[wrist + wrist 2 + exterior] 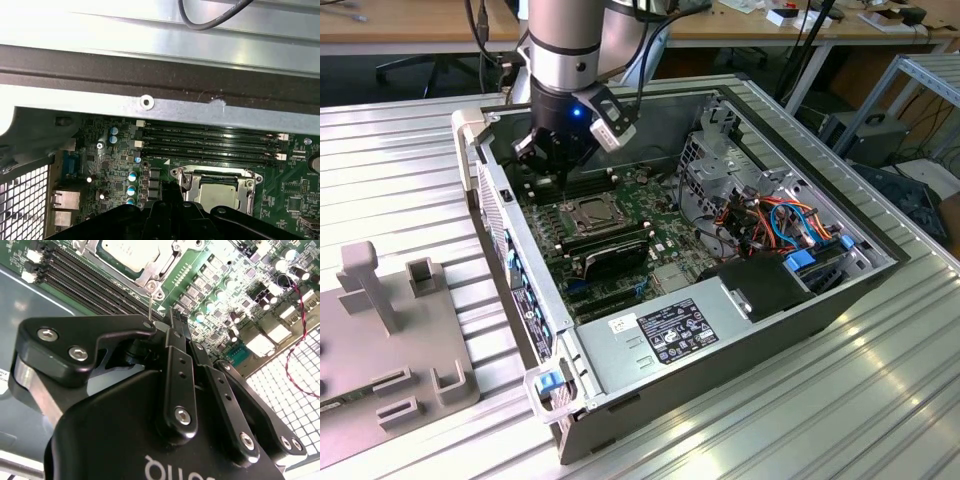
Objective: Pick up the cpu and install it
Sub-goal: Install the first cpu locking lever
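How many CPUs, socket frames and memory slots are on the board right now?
cpu: 1
socket frame: 1
memory slots: 8
Total: 10

In the exterior view the gripper (pixel 552 150) hangs low in the upper left of the open computer case (pixel 740 330), its fingertips lost against the dark board, so their spacing cannot be told. The arm (pixel 565 40) is cut off by the top edge. In the second wrist view the cpu (pixel 132 251) in its socket is cropped by the top edge. In the first wrist view the gripper's black body hides the cpu's (pixel 216 192) lower part.
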`<state>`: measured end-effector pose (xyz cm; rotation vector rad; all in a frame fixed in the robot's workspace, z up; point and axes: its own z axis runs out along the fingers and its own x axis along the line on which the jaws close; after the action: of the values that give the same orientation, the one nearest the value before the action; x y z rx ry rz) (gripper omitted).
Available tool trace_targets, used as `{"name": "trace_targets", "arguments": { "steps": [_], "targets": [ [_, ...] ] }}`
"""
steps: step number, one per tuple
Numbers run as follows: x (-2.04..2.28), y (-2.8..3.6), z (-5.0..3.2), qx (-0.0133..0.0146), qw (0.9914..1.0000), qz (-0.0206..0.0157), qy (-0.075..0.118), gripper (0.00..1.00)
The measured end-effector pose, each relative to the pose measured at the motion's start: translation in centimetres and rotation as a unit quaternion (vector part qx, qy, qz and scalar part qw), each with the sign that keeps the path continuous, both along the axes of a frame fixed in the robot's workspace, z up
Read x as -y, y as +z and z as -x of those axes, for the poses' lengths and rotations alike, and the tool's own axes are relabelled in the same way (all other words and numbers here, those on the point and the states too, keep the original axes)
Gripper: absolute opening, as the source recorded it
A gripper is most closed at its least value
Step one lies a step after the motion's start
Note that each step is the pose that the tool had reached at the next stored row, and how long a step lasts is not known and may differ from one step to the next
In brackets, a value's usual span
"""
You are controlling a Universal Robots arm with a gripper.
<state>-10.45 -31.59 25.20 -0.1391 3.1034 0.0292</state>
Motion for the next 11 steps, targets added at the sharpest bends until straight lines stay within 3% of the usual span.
{"name": "trace_targets", "arguments": {
  "steps": [5, 11],
  "targets": [
    [-0.16, -0.01, 0.13, 0.0027, 1.0, -0.0003, -0.001, 0.11],
    [-0.27, 0.02, 0.16, 0.0029, 0.99999, -0.0003, -0.002, 0.11]
  ]
}}
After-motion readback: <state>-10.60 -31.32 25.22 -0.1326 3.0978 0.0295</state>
